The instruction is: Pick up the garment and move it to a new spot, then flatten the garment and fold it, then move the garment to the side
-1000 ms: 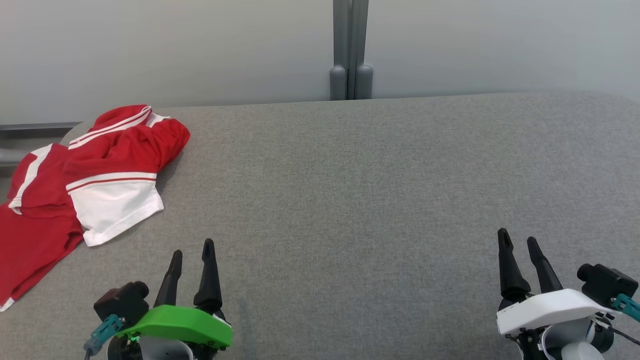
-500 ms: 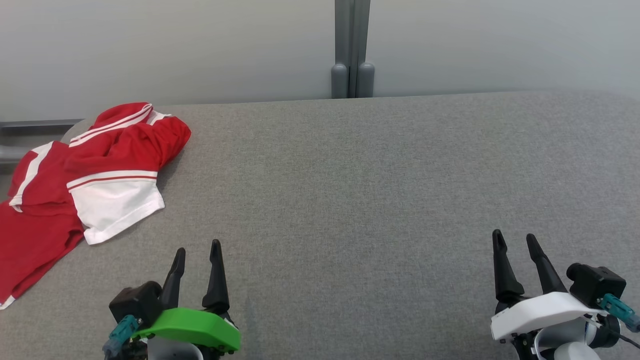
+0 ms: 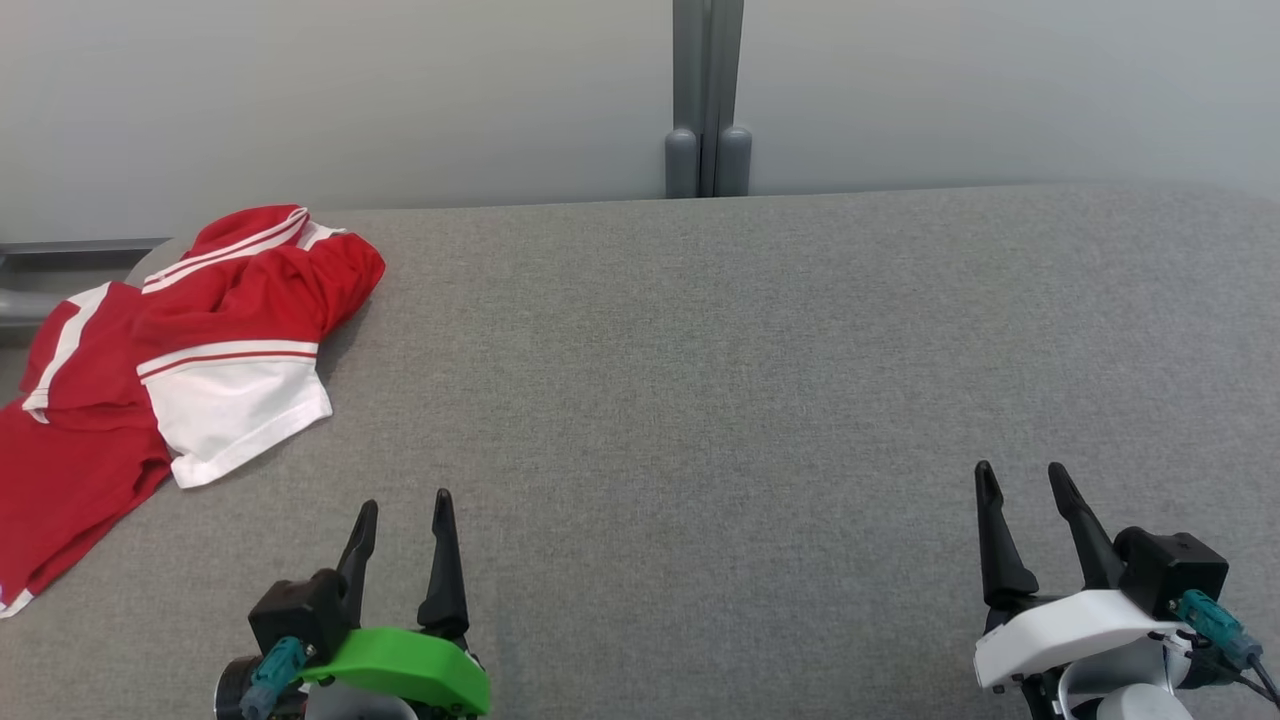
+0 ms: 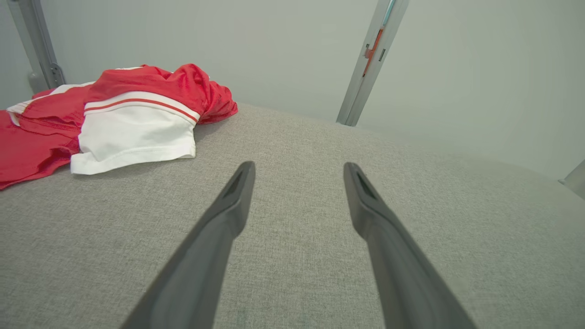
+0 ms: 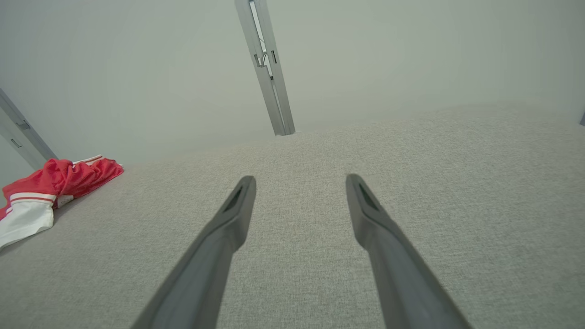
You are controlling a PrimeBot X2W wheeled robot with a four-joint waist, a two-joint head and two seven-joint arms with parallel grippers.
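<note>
- Zero of the three stages are done. The crumpled red-and-white sports garment (image 3: 200,330) lies bunched at the far left corner of the grey fabric-covered table (image 3: 700,400).
- Garment condition: neither flat nor folded. A white panel edged with a red stripe sits on top of overlapping red layers. I cannot tell whether its leftmost part hangs over the table edge.
- My left gripper (image 3: 406,500), with the green housing, hovers at the near edge. Its jaws are spread wide with nothing between them. The garment sits ahead and to its left, near but apart from the fingertips.
- My right gripper (image 3: 1020,467), with the white housing, hovers at the near right, well apart from the garment. Its jaws are likewise spread and empty over bare grey fabric.
- Judgement: I am at the very start of the pick-up, before any contact.
- Left to do: reach and grasp the garment, carry it to a new spot, flatten it, fold it, and move it aside.
- Judgement: the broad bare middle of the table looks suitable for the flattening.
</note>
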